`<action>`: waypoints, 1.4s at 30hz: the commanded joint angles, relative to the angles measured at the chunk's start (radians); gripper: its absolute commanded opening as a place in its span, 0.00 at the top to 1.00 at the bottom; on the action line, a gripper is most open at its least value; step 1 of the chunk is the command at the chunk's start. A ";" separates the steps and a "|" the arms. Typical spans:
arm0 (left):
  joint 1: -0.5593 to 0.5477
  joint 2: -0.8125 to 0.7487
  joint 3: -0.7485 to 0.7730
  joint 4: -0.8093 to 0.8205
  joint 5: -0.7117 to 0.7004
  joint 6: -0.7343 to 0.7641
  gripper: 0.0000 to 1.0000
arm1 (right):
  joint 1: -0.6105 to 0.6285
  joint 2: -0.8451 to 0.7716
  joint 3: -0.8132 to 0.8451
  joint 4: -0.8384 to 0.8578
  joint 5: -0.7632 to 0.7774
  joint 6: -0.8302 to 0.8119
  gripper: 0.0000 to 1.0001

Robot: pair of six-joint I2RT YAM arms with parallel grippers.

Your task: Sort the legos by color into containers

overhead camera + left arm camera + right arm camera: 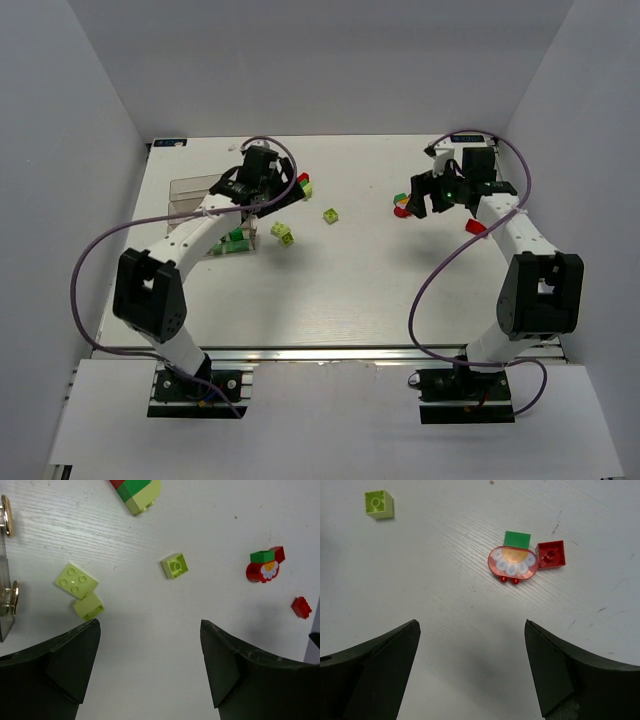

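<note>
At the far left, the clear smoky plastic tray with narrow compartments (185,192) is sitting close to the left edge of the white table (350,290). A few dark green bricks (237,240) appear to be lying in its near compartment, so the sorting is looking begun but far from finished. The left gripper (149,630) is hanging just right of the tray wall, its claw spread wide and pinching nothing. Ahead of it, two lime yellow-green bricks (76,580) are lying touching each other, a stack of red, green and lime bricks (137,492) is resting farther back, and a single small lime brick (174,565) is sitting alone toward the middle; all of these are waiting loose on the table. Right of centre, a red rounded piece with white petals and a green brick on top (514,562) is lying against a red square brick (551,554), and the right gripper (470,630) is hovering just near them, claw spread and empty. Another small red brick (476,227) is lying beside the right arm. The near and middle table is offering broad open room, while the back pieces are sitting nearer the rear wall.
</note>
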 commanded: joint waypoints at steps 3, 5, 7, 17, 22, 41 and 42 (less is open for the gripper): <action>-0.004 0.126 0.179 -0.145 -0.071 -0.004 0.11 | 0.009 -0.046 -0.022 0.048 -0.073 -0.016 0.11; -0.005 0.199 0.227 -0.157 -0.079 -0.004 0.12 | 0.009 -0.045 -0.025 0.062 -0.099 -0.034 0.11; -0.007 0.244 0.305 -0.171 -0.079 -0.003 0.13 | 0.009 -0.040 -0.027 0.082 -0.101 -0.037 0.11; -0.008 0.215 0.267 -0.096 -0.080 -0.015 0.14 | 0.070 0.274 0.235 0.041 0.150 0.057 0.11; -0.008 0.109 0.169 -0.064 -0.090 -0.031 0.13 | 0.117 0.380 0.327 -0.022 0.271 0.092 0.12; -0.007 -0.007 0.098 -0.044 -0.120 -0.031 0.09 | 0.144 0.425 0.300 -0.080 0.387 0.141 0.12; -0.007 -0.010 0.098 -0.044 -0.120 -0.029 0.09 | 0.146 0.434 0.303 -0.079 0.393 0.139 0.12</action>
